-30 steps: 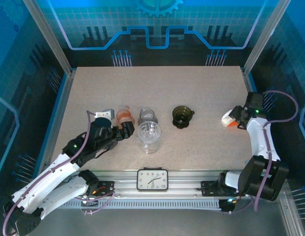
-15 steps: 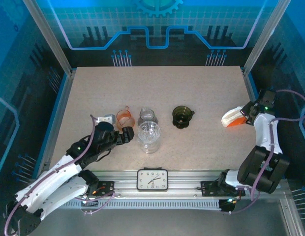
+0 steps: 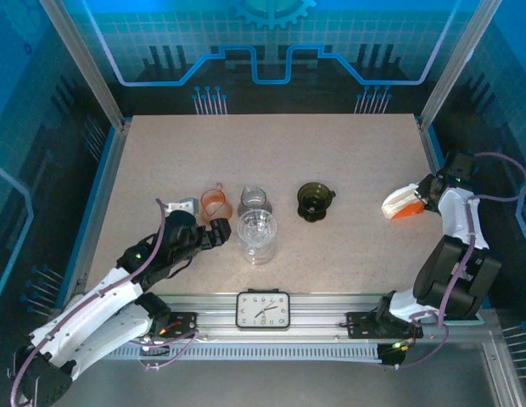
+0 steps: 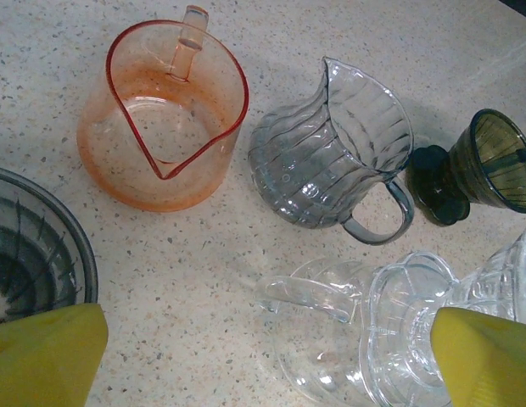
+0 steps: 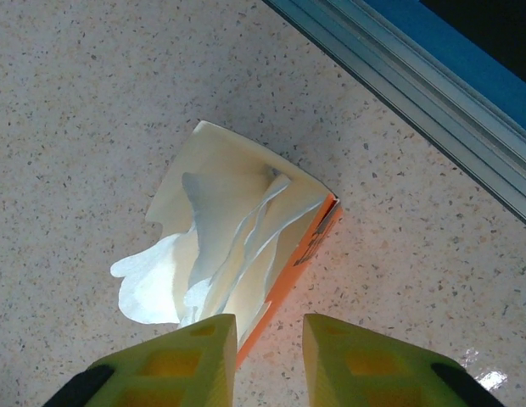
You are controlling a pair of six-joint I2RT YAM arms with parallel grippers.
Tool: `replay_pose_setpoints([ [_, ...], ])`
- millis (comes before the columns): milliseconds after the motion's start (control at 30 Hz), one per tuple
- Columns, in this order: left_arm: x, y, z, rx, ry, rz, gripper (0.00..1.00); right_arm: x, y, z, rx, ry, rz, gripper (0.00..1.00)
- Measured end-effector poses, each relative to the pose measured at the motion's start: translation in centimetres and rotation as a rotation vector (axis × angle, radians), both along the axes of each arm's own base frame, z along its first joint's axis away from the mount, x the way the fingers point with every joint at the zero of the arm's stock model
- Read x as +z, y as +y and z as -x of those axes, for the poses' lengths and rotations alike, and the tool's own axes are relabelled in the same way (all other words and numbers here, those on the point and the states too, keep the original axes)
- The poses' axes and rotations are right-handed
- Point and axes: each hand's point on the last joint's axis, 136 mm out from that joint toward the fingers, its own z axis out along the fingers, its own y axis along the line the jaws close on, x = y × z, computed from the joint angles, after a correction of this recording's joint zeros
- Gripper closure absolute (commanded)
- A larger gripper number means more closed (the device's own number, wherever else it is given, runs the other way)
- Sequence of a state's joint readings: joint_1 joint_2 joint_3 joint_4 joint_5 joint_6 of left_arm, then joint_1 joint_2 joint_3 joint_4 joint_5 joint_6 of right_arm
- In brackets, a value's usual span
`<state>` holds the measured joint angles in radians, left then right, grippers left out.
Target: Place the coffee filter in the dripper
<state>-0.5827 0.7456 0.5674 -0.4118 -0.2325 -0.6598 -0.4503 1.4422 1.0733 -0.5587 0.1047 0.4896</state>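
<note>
The coffee filters are white papers fanning out of an orange-edged pack lying at the table's right side. My right gripper is open by a narrow gap just right of the pack, and the pack's orange edge runs along the left finger. A dark green cone dripper stands mid-table. A clear glass dripper stands to its left. My left gripper is open beside the clear dripper, holding nothing.
An orange-tinted pitcher and a ribbed grey glass pitcher stand behind the clear dripper. A dark ribbed bowl sits by my left finger. A clock lies on the front rail. The blue side rail runs close to the pack.
My right arm's wrist has swung back to the right, toward the side rail, with the gripper still at the pack. The left gripper lowered slightly.
</note>
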Motion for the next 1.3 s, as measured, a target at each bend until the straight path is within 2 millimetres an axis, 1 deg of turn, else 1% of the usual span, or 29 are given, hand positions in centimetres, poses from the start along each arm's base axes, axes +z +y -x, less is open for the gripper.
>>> replay_pose_setpoints([
  [167,-0.4,-0.1,-0.1,0.008,0.020,0.008,0.01,-0.8,-0.1,-0.1,0.000,0.023,-0.009,0.71],
  [400,-0.6,-0.2,-0.2,0.009,0.030,0.015,0.01,-0.9,-0.4,-0.5,0.008,0.027,-0.007,0.71],
  [567,-0.5,-0.2,-0.2,0.009,0.028,0.016,0.01,-1.7,-0.4,-0.6,0.015,0.049,-0.013,0.72],
  [733,-0.5,-0.2,-0.2,0.009,0.029,0.017,0.01,-2.5,-0.4,-0.6,0.021,0.070,-0.019,0.78],
  [1033,-0.7,-0.1,-0.4,0.015,0.033,0.014,0.01,-2.4,-0.4,-0.7,0.046,0.071,-0.005,0.89],
  [1200,-0.9,-0.2,-0.4,0.010,0.043,0.014,0.01,-1.7,-0.2,-1.8,0.093,0.064,0.014,0.92],
  [1300,-1.0,-0.3,-0.4,0.010,0.045,0.015,0.01,-1.5,1.0,-2.6,0.155,0.065,0.028,0.92],
])
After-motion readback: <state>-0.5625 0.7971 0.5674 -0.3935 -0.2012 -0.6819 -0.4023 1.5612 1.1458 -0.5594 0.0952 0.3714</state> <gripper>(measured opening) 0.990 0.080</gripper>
